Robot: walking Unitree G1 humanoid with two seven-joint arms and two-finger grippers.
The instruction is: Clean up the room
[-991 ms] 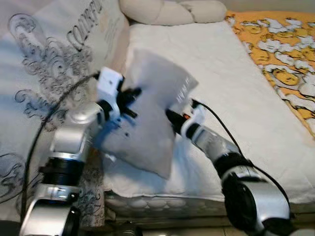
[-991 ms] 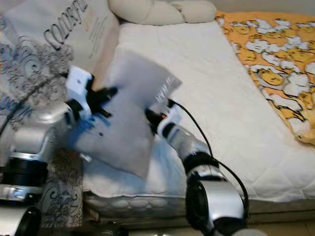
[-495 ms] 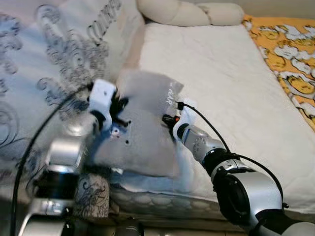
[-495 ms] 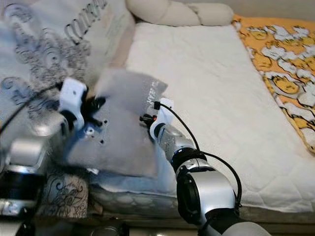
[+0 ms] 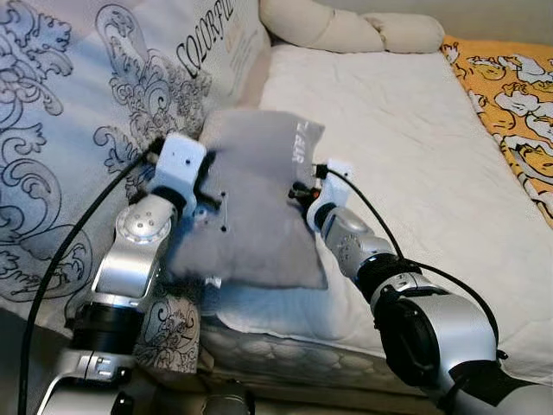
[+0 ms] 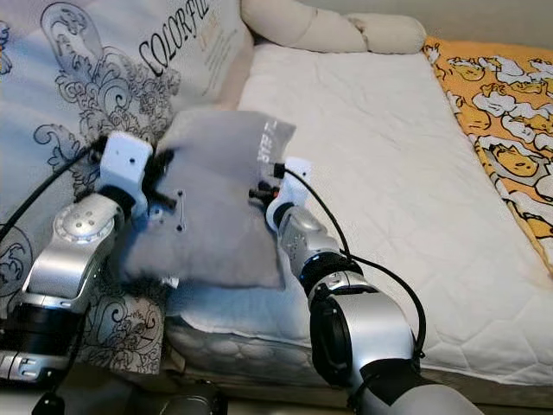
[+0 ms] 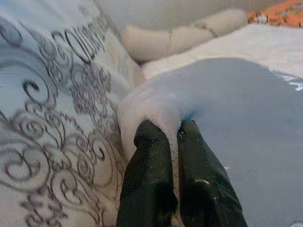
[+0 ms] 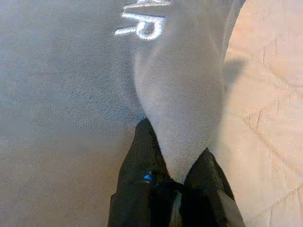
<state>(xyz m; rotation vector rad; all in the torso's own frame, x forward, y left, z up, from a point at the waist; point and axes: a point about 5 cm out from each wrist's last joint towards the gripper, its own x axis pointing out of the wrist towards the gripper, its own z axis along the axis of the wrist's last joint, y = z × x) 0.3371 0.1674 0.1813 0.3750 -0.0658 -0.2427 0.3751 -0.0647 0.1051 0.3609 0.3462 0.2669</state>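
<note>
A bed with a white quilted cover fills the room. A yellow printed blanket lies along its right side. A patterned cushion leans at its left.

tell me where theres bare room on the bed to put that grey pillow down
The white mattress lies bare between the beige bolster and the yellow blanket. Crowded on the robot's left, where the patterned cushion leans beside the grey pillow.

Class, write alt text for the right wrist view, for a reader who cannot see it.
The right claw pinches a fold of a grey pillow with white lettering. A quilted white mattress lies beside it.
</note>
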